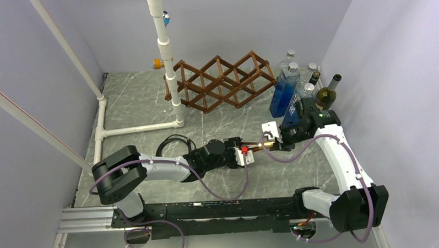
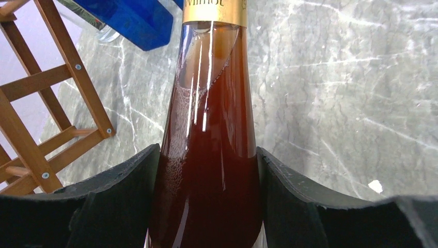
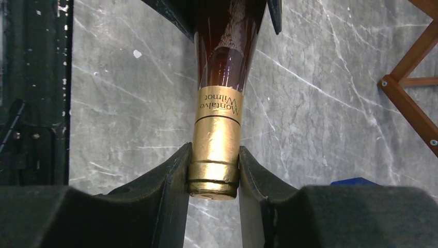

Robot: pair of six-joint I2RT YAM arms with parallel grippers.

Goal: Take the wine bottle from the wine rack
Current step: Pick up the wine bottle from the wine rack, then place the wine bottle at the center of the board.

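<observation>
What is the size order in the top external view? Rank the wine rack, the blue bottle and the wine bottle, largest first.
1. wine rack
2. blue bottle
3. wine bottle; unsure, since the left gripper and right gripper cover most of it.

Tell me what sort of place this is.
Likely a robot lab test cell: plain walls box in a marble-pattern table, a white PVC pipe frame stands on it, and two arms sit at its near edge.

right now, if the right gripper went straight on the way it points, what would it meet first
The left gripper, most likely. The right gripper is shut on the gold cap of the bottle, which runs straight ahead into the left gripper's fingers around its body. Depth is hard to judge.
</observation>
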